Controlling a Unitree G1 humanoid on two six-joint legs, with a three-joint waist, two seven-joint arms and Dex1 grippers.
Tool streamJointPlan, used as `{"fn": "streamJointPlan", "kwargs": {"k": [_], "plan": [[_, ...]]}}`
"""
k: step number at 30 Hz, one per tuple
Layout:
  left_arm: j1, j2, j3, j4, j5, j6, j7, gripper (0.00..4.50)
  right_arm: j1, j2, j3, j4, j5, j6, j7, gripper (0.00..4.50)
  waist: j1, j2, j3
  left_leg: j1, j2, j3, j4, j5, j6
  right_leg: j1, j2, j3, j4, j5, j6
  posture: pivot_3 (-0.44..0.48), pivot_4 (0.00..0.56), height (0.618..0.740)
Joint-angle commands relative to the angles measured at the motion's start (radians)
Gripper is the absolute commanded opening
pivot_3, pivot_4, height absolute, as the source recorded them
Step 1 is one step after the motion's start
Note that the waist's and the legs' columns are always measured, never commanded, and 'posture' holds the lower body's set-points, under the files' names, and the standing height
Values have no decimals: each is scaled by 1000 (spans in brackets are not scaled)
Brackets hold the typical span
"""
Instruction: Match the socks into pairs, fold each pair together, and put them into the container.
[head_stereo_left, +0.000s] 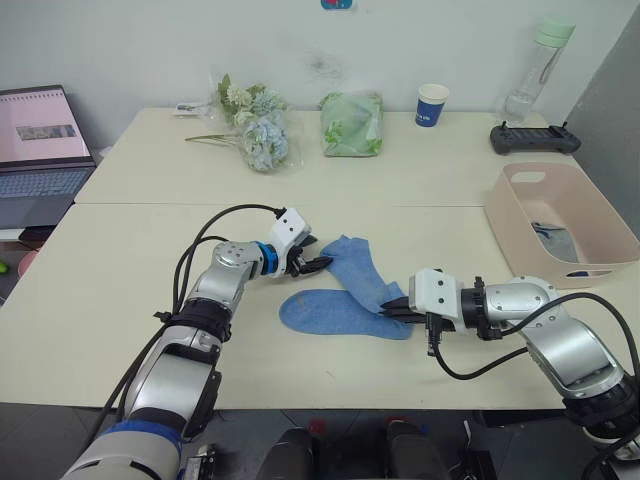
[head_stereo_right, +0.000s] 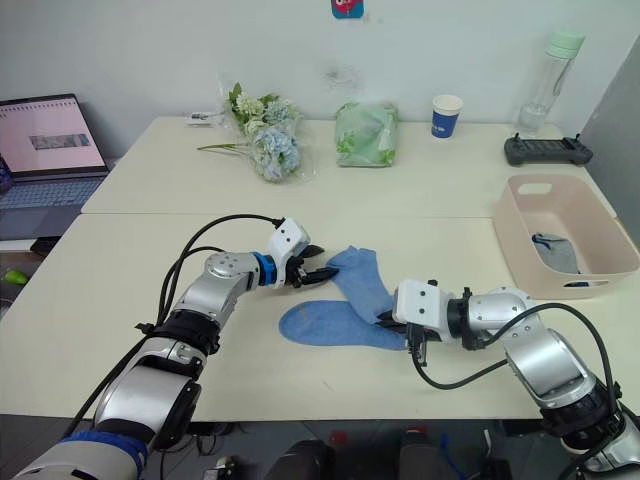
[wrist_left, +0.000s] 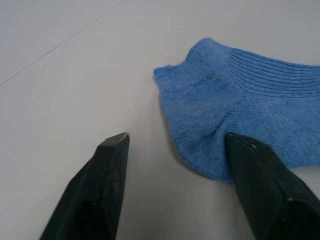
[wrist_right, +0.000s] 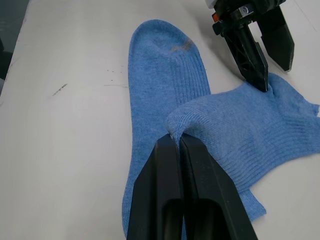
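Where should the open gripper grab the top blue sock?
Probably at the ribbed cuff corner, coming flat from the robot's left. That corner lies loose on the table just before the left gripper, while the right gripper pinches the top sock at its other end.

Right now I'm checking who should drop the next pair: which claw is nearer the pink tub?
Right. The right claw pinches the upper light blue sock toward the pink tub's side; the left claw sits open at that sock's far end.
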Motion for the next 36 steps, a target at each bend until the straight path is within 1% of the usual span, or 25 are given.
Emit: {"fn": "streamJointPlan", "kwargs": {"k": [1, 6, 10, 13, 15, 17, 18, 21, 22, 24, 25, 27, 29, 31, 33, 34, 36], "plan": [[1, 4, 18, 2, 6, -18, -22, 1685, 1, -3, -17, -30, 2, -4, -15, 0, 0, 0, 0, 0, 0, 0, 0, 0, 0, 0, 0, 0, 0, 0, 0, 0, 150, 740], [25, 5, 45, -45, -16, -22, -26, 67, -24, 3, -23, 8, -3, -22, -22, 0, -1, 0, 0, 0, 0, 0, 0, 0, 0, 0, 0, 0, 0, 0, 0, 0, 150, 740], [63, 5, 79, -97, -21, -19, 15, 26, -47, 2, -28, 46, -6, -50, -23, 0, -3, 0, 0, 0, 0, 0, 0, 0, 0, 0, 0, 1, 1, 0, 0, 0, 150, 740], [122, 21, 127, -229, -59, 42, 43, 26, -79, -2, -40, 93, -23, -83, -34, 0, -5, 0, 0, 0, 0, 0, 0, 0, 0, -1, 0, 1, 1, 0, 0, 0, 150, 740], [198, 45, 170, -405, -112, 137, 51, 26, -125, -3, -44, 169, -66, -139, -57, 0, -10, 0, 0, 0, 0, 1, 0, 0, 0, -1, 0, 2, 1, 0, 0, 0, 150, 740], [297, 70, 215, -633, -185, 267, 66, 26, -185, -4, -30, 285, -140, -249, -93, 0, -19, 0, 0, -1, 0, 1, 0, 0, 0, -2, -1, 2, 1, 0, 0, 0, 150, 740], [334, 79, 231, -719, -213, 320, 77, 26, -206, -4, -23, 330, -168, -297, -104, 0, -22, 0, 0, -1, 1, 1, 0, 0, 0, -3, -1, 2, 1, 0, 0, 0, 150, 740], [474, 83, 291, -1016, -322, 517, 163, 26, -283, 26, -1, 494, -233, -437, -139, 0, -23, 0, 0, -1, 2, 1, -1, 0, 0, -3, -1, 2, 2, 0, 0, 0, 150, 740], [534, 73, 317, -1129, -365, 586, 209, 26, -315, 55, 5, 562, -246, -474, -158, 0, -28, 0, 0, -1, 2, 1, -1, 0, 0, -3, -1, 3, 2, 0, 0, 0, 150, 740], [610, 51, 348, -1278, -430, 685, 284, 26, -359, 97, 11, 662, -265, -538, -182, 0, -27, 0, 0, 0, 2, 3, -1, 0, 0, -3, -1, 4, 2, 0, 0, 0, 150, 740], [666, 30, 336, -1371, -464, 731, 326, 26, -385, 130, 20, 716, -276, -572, -200, 0, -27, 0, 0, 0, 2, 3, -1, 0, 0, -3, -1, 4, 1, 0, 0, 0, 150, 740], [745, -4, 298, -1498, -513, 801, 392, 26, -416, 191, 28, 795, -278, -625, -213, 0, -26, 0, 0, 1, 2, 3, -1, 0, 0, -2, -1, 5, 2, 0, -1, 0, 150, 740], [802, -39, 230, -1559, -535, 844, 438, 26, -425, 257, 23, 846, -248, -665, -207, 0, -25, 0, 0, 1, 3, 3, -1, 0, 0, -2, -1, 5, 1, 0, -1, 0, 150, 740], [828, -41, 173, -1578, -541, 868, 452, 26, -429, 291, 29, 883, -248, -711, -193, 0, -20, 0, 0, 2, 2, 3, -1, 0, 0, 0, 0, 5, 1, 0, -1, 0, 150, 740], [828, -68, 171, -1571, -576, 894, 479, 26, -435, 321, 24, 920, -251, -742, -196, 0, -16, 0, 0, 2, 2, 2, -1, 0, 0, 1, 0, 4, 1, 0, -1, 0, 150, 740], [820, -75, 174, -1560, -575, 891, 495, 26, -438, 330, 26, 940, -254, -752, -196, 0, -16, 0, 0, 2, 1, 2, -1, 0, 0, 1, 0, 4, 1, 0, -1, 0, 150, 740], [803, -58, 178, -1545, -582, 903, 495, 26, -444, 347, 24, 978, -252, -760, -197, 0, -17, 0, 0, 4, 1, 3, -1, 0, 0, 2, 1, 4, 1, 0, -1, 0, 150, 740]]}}
